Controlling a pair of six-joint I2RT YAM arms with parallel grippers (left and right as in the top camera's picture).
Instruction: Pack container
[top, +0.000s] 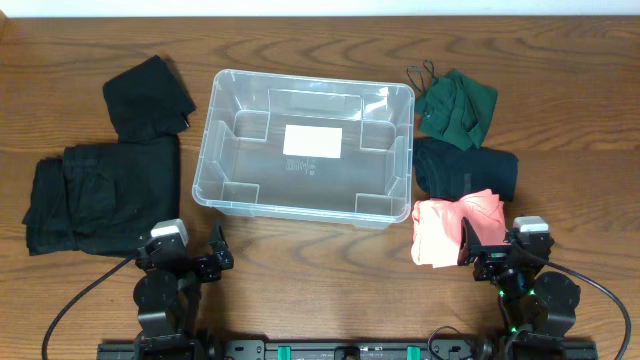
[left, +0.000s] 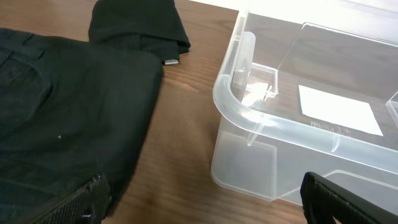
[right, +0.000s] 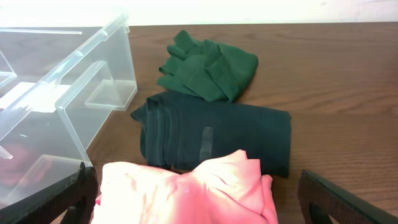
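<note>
**Inspector:** Nearest the lens?
**Assistant:** The left gripper (top: 208, 258) and the right gripper (top: 485, 250), fingers spread wide on both. The pink cloth (right: 186, 193) lies on the table below the right fingers; I cannot tell if they touch it.
**Inspector:** The container?
**Assistant:** The container (top: 395, 150) stands mid-table. It is clear, ribbed and round-cornered, with a white label (top: 312, 141) on its base.
**Inspector:** Surface?
**Assistant:** A wooden table (top: 320, 250). The black garments (top: 100, 195) lie left of the bin, the green cloth (top: 458, 105) and the dark folded cloth (top: 465, 168) right.

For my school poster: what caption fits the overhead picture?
Empty clear plastic rectangular bin on wooden table between black clothes and green cloth, dark cloth, pink cloth.
</note>
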